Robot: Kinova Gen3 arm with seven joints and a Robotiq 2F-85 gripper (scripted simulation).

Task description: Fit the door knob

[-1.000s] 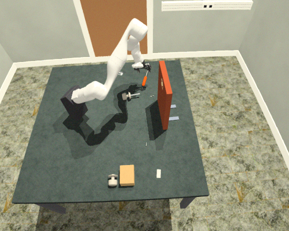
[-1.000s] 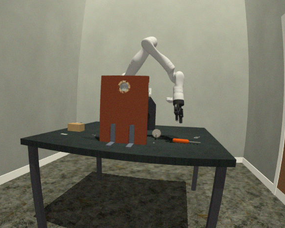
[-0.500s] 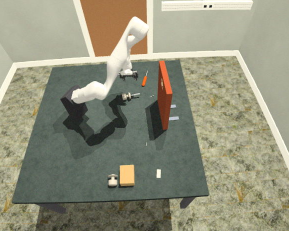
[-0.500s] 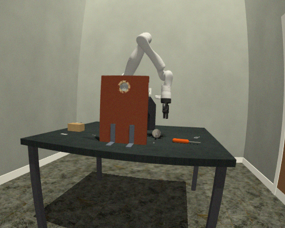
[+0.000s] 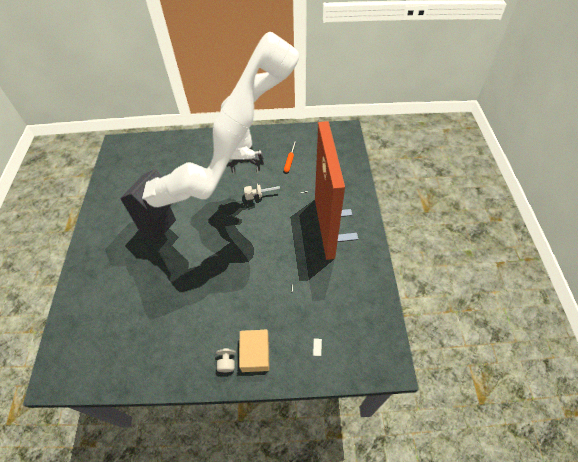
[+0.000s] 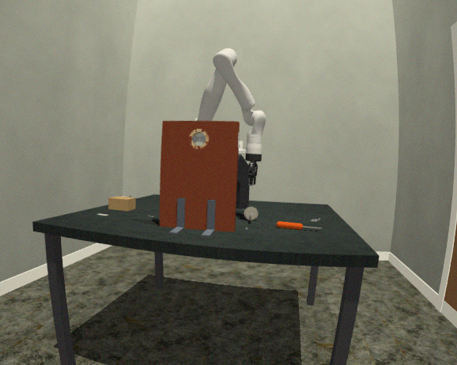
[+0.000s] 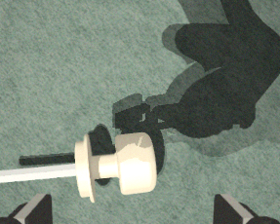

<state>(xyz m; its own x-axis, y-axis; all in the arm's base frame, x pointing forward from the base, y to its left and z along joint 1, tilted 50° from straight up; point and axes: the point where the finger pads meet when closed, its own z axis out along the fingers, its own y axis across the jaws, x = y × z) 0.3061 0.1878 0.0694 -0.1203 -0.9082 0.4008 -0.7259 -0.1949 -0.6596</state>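
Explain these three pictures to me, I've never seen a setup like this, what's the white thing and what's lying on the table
The white thing is a robot arm on a dark table. One picture looks down from above, one looks from the far side of an upright red wooden panel, and one comes from a camera at the arm's wrist. The gripper is open and holds nothing; it hangs above a cream door knob lying on its side, spindle pointing sideways. Also on the table: an orange screwdriver, a tan block and a second knob.

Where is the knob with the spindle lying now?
In the top view, the knob lies on the table between the arm's base and the door.
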